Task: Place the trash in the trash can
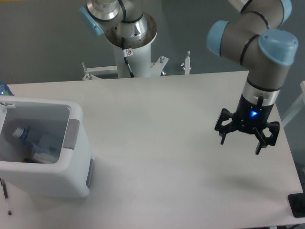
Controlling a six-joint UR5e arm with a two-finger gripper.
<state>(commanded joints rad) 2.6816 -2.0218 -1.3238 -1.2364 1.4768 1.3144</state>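
The white trash can [71,176] stands at the left of the table, with grey handle panels on its side. Inside it lies the crushed bluish plastic bottle [29,136] with its pale cap toward the left. Something flat and pale [45,155] lies beneath the bottle; I cannot tell if it is the packet. My gripper [240,143] hangs open and empty above the right side of the table, far from the bin.
The arm's base column [131,43] stands at the back edge. A dark object [298,205] sits at the table's front right corner. A thin rod [5,193] lies by the bin's front left.
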